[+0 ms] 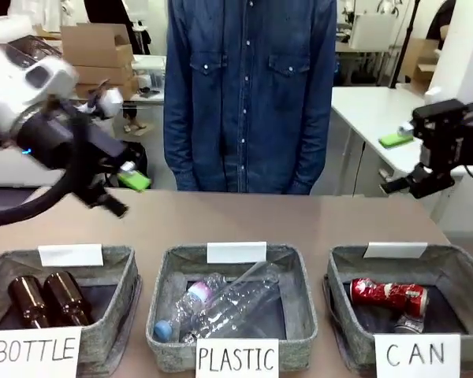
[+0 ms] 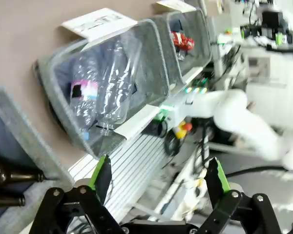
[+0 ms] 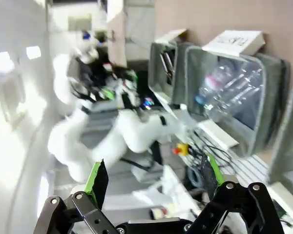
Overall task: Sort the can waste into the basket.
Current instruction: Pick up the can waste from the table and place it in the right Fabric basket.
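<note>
A dented red can [image 1: 388, 294] lies in the grey basket [image 1: 343, 272] signed CAN at the front right, with a silvery-grey can [image 1: 411, 322] just in front of it. In the left wrist view the red can [image 2: 182, 40] shows far off inside the same basket [image 2: 202, 36]. My left gripper [image 1: 126, 193] hangs open above the table's far left, nothing between its green-padded fingers [image 2: 101, 173]. High at the right edge my right gripper [image 1: 396, 163] is open too and holds nothing. Through its wrist camera the right gripper [image 3: 154, 176] has its jaws spread wide.
A basket [image 1: 126, 264] signed BOTTLE holds two brown bottles [image 1: 46, 298]. The middle basket [image 1: 299, 268] signed PLASTIC holds clear plastic bottles [image 1: 221, 303]. A person in a denim shirt [image 1: 248, 94] stands at the far edge. Bare table stretches behind the baskets.
</note>
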Available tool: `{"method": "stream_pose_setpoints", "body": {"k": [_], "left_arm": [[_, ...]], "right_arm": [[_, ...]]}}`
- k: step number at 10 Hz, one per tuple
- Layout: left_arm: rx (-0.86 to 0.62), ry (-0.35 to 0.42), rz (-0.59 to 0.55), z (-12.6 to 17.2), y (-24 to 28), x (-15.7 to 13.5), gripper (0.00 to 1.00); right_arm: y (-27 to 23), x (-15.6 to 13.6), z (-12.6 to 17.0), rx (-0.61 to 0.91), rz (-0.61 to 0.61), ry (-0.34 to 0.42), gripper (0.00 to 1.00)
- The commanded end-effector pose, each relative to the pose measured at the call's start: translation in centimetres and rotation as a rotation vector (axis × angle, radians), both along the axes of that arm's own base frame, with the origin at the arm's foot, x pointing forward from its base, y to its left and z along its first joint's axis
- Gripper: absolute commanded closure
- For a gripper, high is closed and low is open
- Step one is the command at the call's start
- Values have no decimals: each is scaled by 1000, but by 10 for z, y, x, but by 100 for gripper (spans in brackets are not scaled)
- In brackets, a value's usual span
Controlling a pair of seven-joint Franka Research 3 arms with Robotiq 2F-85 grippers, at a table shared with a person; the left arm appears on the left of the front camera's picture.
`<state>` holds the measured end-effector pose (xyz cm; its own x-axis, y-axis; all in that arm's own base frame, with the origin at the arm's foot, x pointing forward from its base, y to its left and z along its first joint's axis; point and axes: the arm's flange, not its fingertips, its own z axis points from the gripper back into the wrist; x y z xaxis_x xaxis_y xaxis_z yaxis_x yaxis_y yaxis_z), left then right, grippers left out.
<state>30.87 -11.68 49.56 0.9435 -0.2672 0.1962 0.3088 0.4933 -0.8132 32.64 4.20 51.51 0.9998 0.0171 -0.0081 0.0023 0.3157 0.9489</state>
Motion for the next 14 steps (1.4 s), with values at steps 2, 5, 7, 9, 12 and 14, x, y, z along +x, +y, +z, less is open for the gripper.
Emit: {"method": "stream_pose_setpoints", "body": {"k": [2, 5, 7, 9, 12, 14], "left_arm": [[-206, 24, 420, -51, 43, -11, 0], [-75, 49, 143, -19, 29, -1, 0], [-75, 49, 143, -19, 29, -1, 0], [-75, 49, 143, -19, 29, -1, 0], [-75, 49, 143, -19, 29, -1, 0], [-75, 49, 143, -19, 29, -1, 0]], "right_arm": [[-7, 2, -4, 205, -88, 305, 0], [2, 1, -8, 113, -69, 202, 0], [2, 1, -8, 113, -69, 202, 0], [2, 1, -8, 113, -69, 202, 0], [2, 1, -8, 113, -69, 202, 0], [2, 1, -8, 113, -69, 202, 0]]}}
